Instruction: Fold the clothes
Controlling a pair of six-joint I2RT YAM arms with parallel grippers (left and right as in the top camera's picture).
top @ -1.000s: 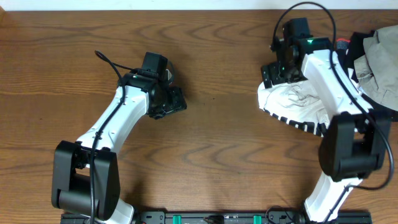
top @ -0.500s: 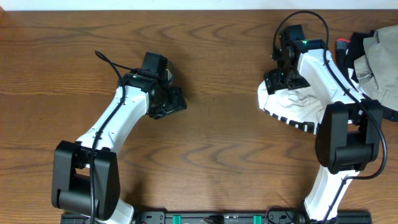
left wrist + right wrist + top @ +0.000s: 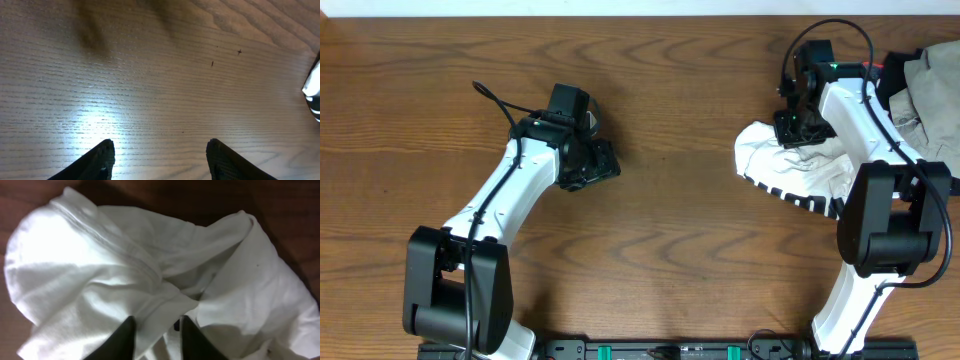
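The clothes (image 3: 790,168) lie as a crumpled white bundle with black stripes along the near edge, at the table's right side. My right gripper (image 3: 798,126) is down on the bundle's far part. In the right wrist view its fingers (image 3: 157,332) are still apart, closing over a ridge of the white fabric (image 3: 100,275). My left gripper (image 3: 604,165) hovers open over bare wood left of centre, with nothing between its fingers (image 3: 160,157). A white and black corner of the clothes (image 3: 314,92) shows at the right edge of the left wrist view.
A heap of grey-olive fabric (image 3: 932,95) lies at the table's far right edge, with a small red object (image 3: 872,68) beside it. The left arm's black cable (image 3: 495,100) loops over the wood. The brown table (image 3: 680,220) stretches between the two arms.
My right gripper has shifted rightward over the bundle, and its jaws are closing from wide apart over a fold of fabric. The left arm has not moved.
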